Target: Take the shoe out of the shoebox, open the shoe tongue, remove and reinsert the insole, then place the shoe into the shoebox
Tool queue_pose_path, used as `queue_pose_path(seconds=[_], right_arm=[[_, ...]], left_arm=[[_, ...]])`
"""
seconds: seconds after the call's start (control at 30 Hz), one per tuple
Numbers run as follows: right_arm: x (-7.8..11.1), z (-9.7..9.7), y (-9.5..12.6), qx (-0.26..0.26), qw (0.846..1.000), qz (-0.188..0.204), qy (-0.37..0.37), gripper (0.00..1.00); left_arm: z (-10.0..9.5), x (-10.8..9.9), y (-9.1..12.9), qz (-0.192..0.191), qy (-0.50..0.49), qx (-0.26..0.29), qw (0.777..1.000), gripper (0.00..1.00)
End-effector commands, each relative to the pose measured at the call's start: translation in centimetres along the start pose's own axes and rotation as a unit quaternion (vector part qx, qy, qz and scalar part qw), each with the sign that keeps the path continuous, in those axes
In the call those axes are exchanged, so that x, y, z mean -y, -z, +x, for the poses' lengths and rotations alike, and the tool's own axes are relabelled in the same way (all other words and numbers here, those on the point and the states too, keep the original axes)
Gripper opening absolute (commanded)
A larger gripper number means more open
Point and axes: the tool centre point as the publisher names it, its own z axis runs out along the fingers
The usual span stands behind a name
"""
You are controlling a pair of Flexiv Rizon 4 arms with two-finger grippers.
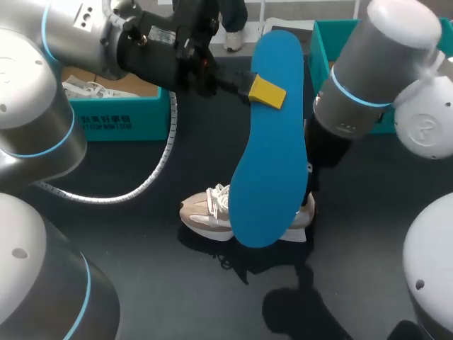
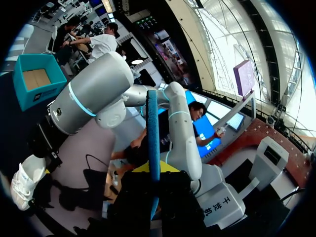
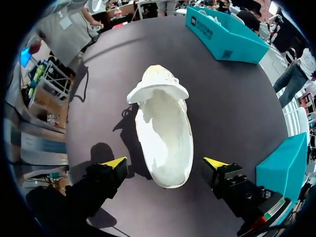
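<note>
Blue insole (image 1: 272, 149) is held in the air above the shoe (image 1: 209, 212), standing roughly on end in the head view with its lower end in front of the shoe's rear half. You can log the left tool (image 1: 267, 92) as clamped on the insole, yellow tips on its two faces near the upper half. The left wrist view agrees: the insole (image 2: 153, 128) runs edge-on out from between that tool's fingers (image 2: 148, 167). The beige and white shoe sits on its sole on the dark worktop (image 1: 127, 248), laces showing. From the right wrist view you see the shoe (image 3: 163, 128) from above, tongue (image 3: 158, 89) flipped forward and a bare white inside. The right tool (image 3: 165, 164) hangs over the heel end with its fingers apart, one on each side, and a gap shows at both. A teal shoebox (image 1: 106, 117) stands at the far left, well apart from the shoe. A second teal box (image 1: 333, 49) stands at the far right.
</note>
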Motion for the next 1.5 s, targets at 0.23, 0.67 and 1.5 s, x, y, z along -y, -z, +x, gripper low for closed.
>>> queue_pose_path(seconds=[0.23, 0.67, 1.5], right_arm=[[-0.7, -0.5, -0.8, -0.001, 0.998, 0.069, -0.006, 1.00], [-1.4, -1.0, -1.6, 0.014, 0.999, 0.042, -0.010, 1.00], [-2.5, -4.6, -11.8, 0.005, 0.998, 0.056, 0.015, 0.31]], left_arm=[[-0.1, -0.1, 0.0, 0.000, 0.000, 0.000, 1.000, 0.00], [-0.1, -0.1, 0.0, 0.000, 0.000, 0.000, 1.000, 0.00], [-0.1, -0.1, 0.0, 0.000, 0.000, 0.000, 1.000, 0.00]])
